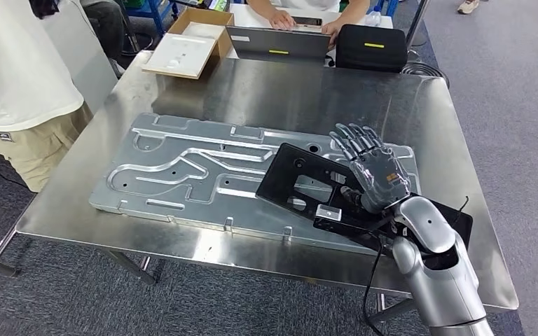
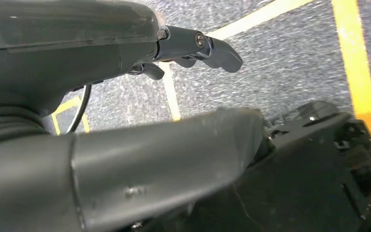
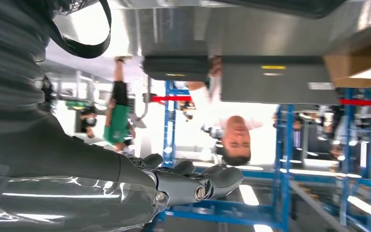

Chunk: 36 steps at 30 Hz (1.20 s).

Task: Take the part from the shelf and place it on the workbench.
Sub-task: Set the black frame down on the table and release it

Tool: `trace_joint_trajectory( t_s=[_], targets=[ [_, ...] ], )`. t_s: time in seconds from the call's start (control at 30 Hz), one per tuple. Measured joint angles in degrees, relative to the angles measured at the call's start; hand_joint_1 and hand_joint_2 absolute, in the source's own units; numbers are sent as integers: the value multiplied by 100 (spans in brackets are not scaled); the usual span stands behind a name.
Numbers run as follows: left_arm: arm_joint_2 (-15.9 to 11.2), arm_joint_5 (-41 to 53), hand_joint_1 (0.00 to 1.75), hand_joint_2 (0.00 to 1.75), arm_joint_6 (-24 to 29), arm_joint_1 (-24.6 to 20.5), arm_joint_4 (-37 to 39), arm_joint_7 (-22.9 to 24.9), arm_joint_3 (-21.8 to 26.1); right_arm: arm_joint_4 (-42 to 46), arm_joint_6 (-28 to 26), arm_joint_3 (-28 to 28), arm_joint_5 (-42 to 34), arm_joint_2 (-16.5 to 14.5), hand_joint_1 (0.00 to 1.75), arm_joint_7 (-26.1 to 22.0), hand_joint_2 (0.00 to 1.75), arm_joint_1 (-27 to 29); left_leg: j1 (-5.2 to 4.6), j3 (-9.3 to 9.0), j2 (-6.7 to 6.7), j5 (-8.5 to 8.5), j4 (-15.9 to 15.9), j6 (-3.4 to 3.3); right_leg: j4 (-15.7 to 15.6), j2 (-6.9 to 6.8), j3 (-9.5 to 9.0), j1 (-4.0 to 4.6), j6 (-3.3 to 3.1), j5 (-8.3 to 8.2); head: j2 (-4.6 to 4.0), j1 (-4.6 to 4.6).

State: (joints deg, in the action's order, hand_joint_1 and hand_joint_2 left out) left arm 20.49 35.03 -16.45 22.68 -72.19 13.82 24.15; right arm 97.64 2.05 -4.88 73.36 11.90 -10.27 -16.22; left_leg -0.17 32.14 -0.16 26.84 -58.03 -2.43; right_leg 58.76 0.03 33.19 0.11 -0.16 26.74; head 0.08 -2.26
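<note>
Right hand [image 1: 373, 168] nearest, fingers spread and straight, holding nothing, hovering above the black part [image 1: 301, 180]. Part lying flat on a machined aluminium plate [image 1: 175, 175], overhanging its right end. Plate resting on the steel desk [image 1: 287, 91]. Beyond, cardboard box [image 1: 189, 42], laptop [image 1: 278, 42], seated person's hands [image 1: 280, 19]. Left hand [image 2: 125, 159] over grey carpet with yellow lines, fingers loosely apart, empty.
</note>
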Motion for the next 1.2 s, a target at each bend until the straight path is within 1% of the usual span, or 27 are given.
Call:
trace_joint_trajectory(
  t_s=[0.07, 0.1, 0.17, 0.2, 0.23, 0.27, 0.33, 0.37, 0.4, 0.47, 0.53, 0.57, 0.6, 0.63, 0.67, 0.7, 0.73, 0.77, 0.8, 0.83, 0.9, 0.93, 1.03, 1.07, 1.1, 1.13, 1.2],
  targets=[
    [5, -65, 0, 0, 5, 11, 0, 34, -22, 10, -1, 7, 4, -10, 0, 0, 175, -5, 35, -31, 7, -54, 82, -43, 148, 1, 52, -10, 66, 123, 0, 2],
    [8, -95, 0, 0, 5, 12, 0, 40, -40, 15, -1, 13, 5, -11, 0, 1, 175, -8, 52, -43, 11, -77, 114, -59, 373, 1, 149, -21, 96, 272, 0, 3],
    [8, -137, 0, 0, 5, 17, 0, 43, -72, 13, 1, 19, 5, -14, 0, 2, 175, 3, 48, -36, 14, -82, 118, -68, 1074, 1, 479, -63, 153, 633, -1, 3],
    [8, -151, 0, 0, 4, 20, 1, 43, -81, 10, 2, 21, 5, -15, 0, 2, 175, 17, 47, -32, 14, -80, 112, -67, 1381, 0, 629, -85, 180, 740, -1, 3],
    [8, -161, 0, 0, 4, 24, 1, 43, -87, 5, 3, 21, 5, -16, 0, 2, 175, 29, 48, -28, 14, -75, 103, -65, 1521, -1, 704, -106, 203, 739, -1, 2],
    [8, -173, 0, 0, 5, 27, 2, 43, -94, 1, 3, 22, 5, -16, 0, 2, 175, 36, 51, -28, 13, -67, 90, -58, 1436, -3, 668, -126, 222, 621, 0, 2],
    [8, -207, 0, 0, 10, 30, 2, 43, -114, -5, 3, 34, 5, -18, 0, 2, 175, 35, 64, -31, 7, -33, 44, -20, 721, -6, 315, -165, 246, 232, 0, 2],
    [8, -228, 0, 0, 16, 31, 1, 43, -124, -6, 3, 46, 5, -20, 0, 2, 175, 33, 59, -25, 2, -11, 12, 9, 369, -4, 143, -160, 241, 98, 1, 3],
    [8, -247, 0, 0, 25, 32, 1, 47, -133, -5, 2, 62, 5, -23, 0, 2, 175, 32, 54, -16, -4, 4, -10, 40, 134, 2, 33, -152, 219, 31, 0, 2],
    [8, -273, 0, 0, 47, 39, 0, 59, -146, -3, 1, 86, 5, -27, 0, 4, 175, 34, 38, -5, -12, 14, -20, 95, 53, 19, 14, -116, 147, 36, -1, 1],
    [8, -287, 0, 0, 71, 51, 0, 72, -157, 3, 0, 95, 7, -31, 0, 6, 175, 40, 45, -4, -12, 40, -35, 152, 40, 25, 16, -128, 68, 23, -1, 1],
    [8, -295, 0, 0, 81, 57, 0, 76, -163, 9, -1, 96, 9, -37, 0, 7, 175, 41, 51, 35, -11, 117, -133, 180, 28, 22, 12, -136, 26, 15, -1, -1],
    [8, -304, 0, 0, 89, 61, 0, 80, -171, 17, -2, 97, 14, -45, 0, 8, 175, 42, 59, 119, -10, 247, -328, 204, 16, 15, 8, -145, -12, 8, 0, -1],
    [8, -313, 0, 0, 95, 64, 0, 84, -179, 24, -2, 98, 18, -55, 0, 9, 175, 45, 67, 260, -8, 428, -643, 224, 13, 7, 8, -140, -39, 6, -1, -1],
    [7, -319, 0, 0, 99, 68, 0, 89, -187, 29, -3, 99, 22, -65, 0, 10, 175, 51, 69, 445, -7, 622, -1042, 239, 13, 2, 13, -130, -59, 8, -1, -1],
    [7, -322, 0, 0, 101, 72, 0, 94, -193, 29, -3, 99, 25, -73, 0, 11, 175, 61, 72, 615, -7, 758, -1404, 247, 15, -2, 16, -119, -67, 9, -1, 0],
    [6, -323, 0, 0, 102, 79, 0, 97, -196, 29, -2, 99, 25, -83, 0, 11, 175, 71, 73, 727, -7, 806, -1636, 247, 16, -2, 16, -108, -70, 10, -1, -1],
    [6, -326, 0, 0, 103, 85, 0, 98, -198, 28, -2, 99, 25, -91, 0, 11, 175, 79, 72, 736, -7, 739, -1650, 237, 17, 1, 12, -98, -72, 11, -1, -1],
    [6, -327, 0, 0, 102, 90, 0, 99, -201, 28, -2, 100, 25, -98, 0, 11, 175, 85, 71, 629, -7, 567, -1420, 214, 17, 5, 1, -89, -72, 13, -1, -1],
    [6, -328, 0, 0, 103, 92, 0, 100, -202, 30, -2, 101, 25, -105, 0, 11, 175, 86, 67, 445, -8, 348, -1029, 179, 17, 10, -11, -82, -69, 17, -1, -1],
    [7, -330, 0, 0, 104, 89, 0, 98, -204, 33, -2, 103, 25, -113, 0, 13, 175, 85, 46, 111, -10, 77, -307, 105, 25, 18, -13, -66, -46, 26, -1, -1],
    [7, -331, 0, 0, 105, 90, 0, 97, -205, 34, -2, 107, 26, -116, 0, 15, 175, 86, 28, 34, -11, 36, -123, 82, 29, 19, -1, -66, -22, 24, -1, 1],
    [7, -334, 0, 0, 108, 106, 0, 101, -214, 36, 0, 122, 65, -128, 0, 28, 175, 94, 9, 9, -10, -4, -5, 34, 26, 21, 13, -77, 78, 17, 0, 0],
    [8, -340, 0, 0, 111, 109, 0, 104, -220, 39, 3, 133, 91, -133, 0, 39, 175, 97, 21, -2, -5, -39, 28, 7, 76, 21, 22, -79, 109, 74, 0, 0],
    [9, -352, 0, 0, 118, 108, 0, 109, -227, 41, 11, 149, 122, -136, 0, 53, 175, 100, 37, -9, 1, -75, 61, -20, 216, 21, 70, -80, 138, 196, -1, 2],
    [10, -364, 0, 0, 125, 105, 0, 115, -234, 42, 23, 166, 151, -138, 0, 68, 175, 111, 45, -8, 8, -105, 79, -40, 478, 20, 171, -89, 163, 384, 0, 2],
    [10, -384, 0, 0, 137, 103, 0, 130, -240, 34, 47, 188, 203, -148, 0, 92, 175, 159, 38, 27, 11, -123, 74, -64, 1204, 18, 478, -98, 209, 780, -1, 2]
  ],
)
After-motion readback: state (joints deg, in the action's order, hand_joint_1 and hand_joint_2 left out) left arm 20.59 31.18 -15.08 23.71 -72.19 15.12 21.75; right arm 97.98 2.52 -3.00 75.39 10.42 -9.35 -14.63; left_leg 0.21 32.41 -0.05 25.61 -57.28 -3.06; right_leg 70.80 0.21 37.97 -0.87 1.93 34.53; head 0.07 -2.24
